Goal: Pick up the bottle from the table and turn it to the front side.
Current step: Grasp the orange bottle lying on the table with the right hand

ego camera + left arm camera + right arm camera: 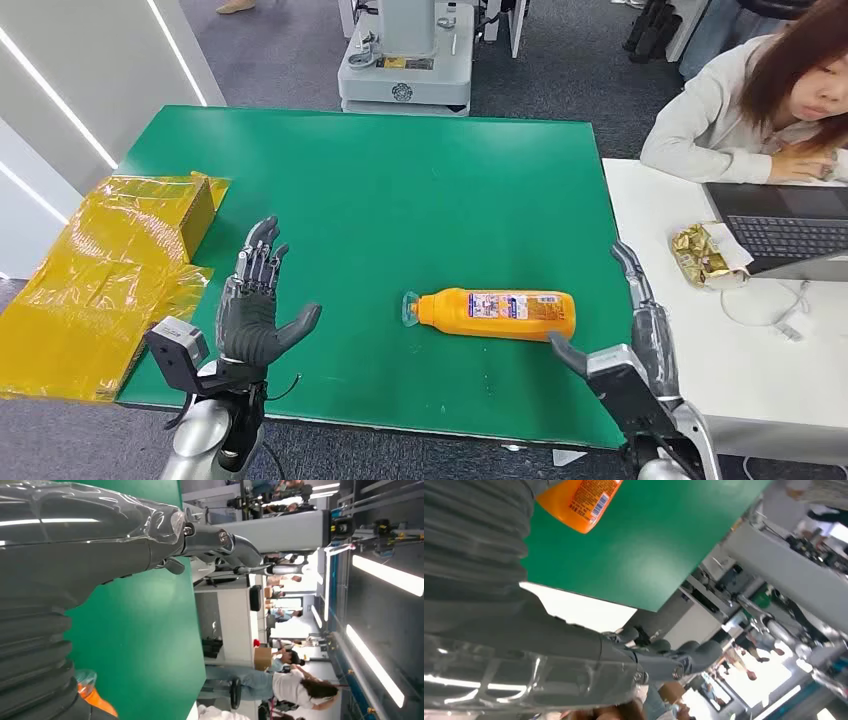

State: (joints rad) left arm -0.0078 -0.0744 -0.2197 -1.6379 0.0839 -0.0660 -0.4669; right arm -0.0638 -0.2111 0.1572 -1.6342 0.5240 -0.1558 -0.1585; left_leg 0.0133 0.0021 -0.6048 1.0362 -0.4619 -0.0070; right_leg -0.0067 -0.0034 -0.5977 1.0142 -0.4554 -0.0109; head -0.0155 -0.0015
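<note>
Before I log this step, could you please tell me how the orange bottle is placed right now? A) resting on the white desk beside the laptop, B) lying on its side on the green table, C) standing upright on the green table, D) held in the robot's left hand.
B: the bottle lies flat on the green table, cap toward the left hand, with neither that hand nor the right hand touching it.
</note>
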